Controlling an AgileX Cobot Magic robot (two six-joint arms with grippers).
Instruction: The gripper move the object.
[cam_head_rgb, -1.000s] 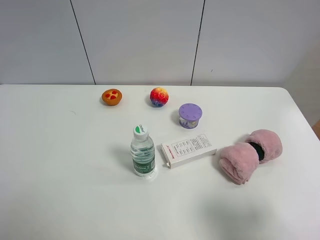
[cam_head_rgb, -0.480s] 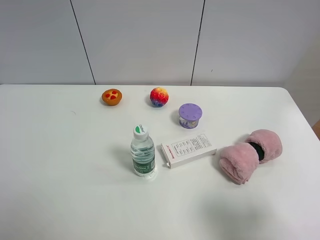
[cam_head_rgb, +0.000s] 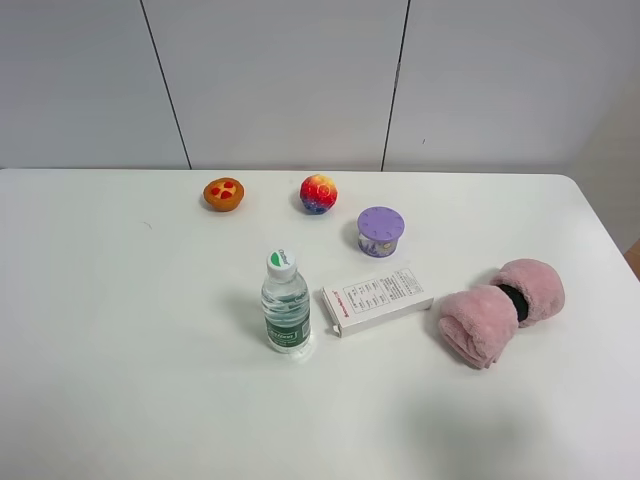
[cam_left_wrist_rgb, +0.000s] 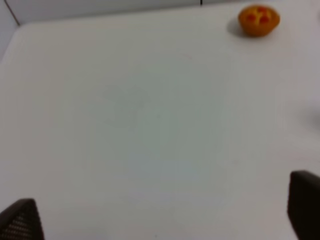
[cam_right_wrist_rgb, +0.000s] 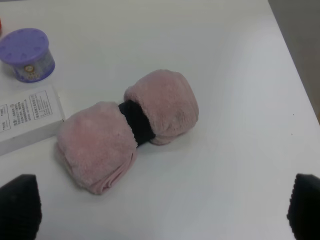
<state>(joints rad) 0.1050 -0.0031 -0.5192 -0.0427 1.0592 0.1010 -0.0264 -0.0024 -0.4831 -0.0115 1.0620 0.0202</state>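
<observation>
The flat white cardboard box (cam_head_rgb: 377, 299) with black print and a red mark lies on the white table between the water bottle (cam_head_rgb: 285, 304) and the pink roll. Its end shows in the right wrist view (cam_right_wrist_rgb: 27, 118). Neither arm shows in the high view. In the left wrist view my left gripper (cam_left_wrist_rgb: 160, 220) is open and empty over bare table, its black fingertips (cam_left_wrist_rgb: 22, 220) wide apart. In the right wrist view my right gripper (cam_right_wrist_rgb: 162, 212) is open and empty, near the pink roll (cam_right_wrist_rgb: 127, 129).
A pink plush roll with a black band (cam_head_rgb: 502, 309) lies right of the box. A purple lidded cup (cam_head_rgb: 380, 231), a multicoloured ball (cam_head_rgb: 318, 193) and an orange muffin toy (cam_head_rgb: 224, 193) stand further back. The table's right edge (cam_head_rgb: 612, 250) is near the roll.
</observation>
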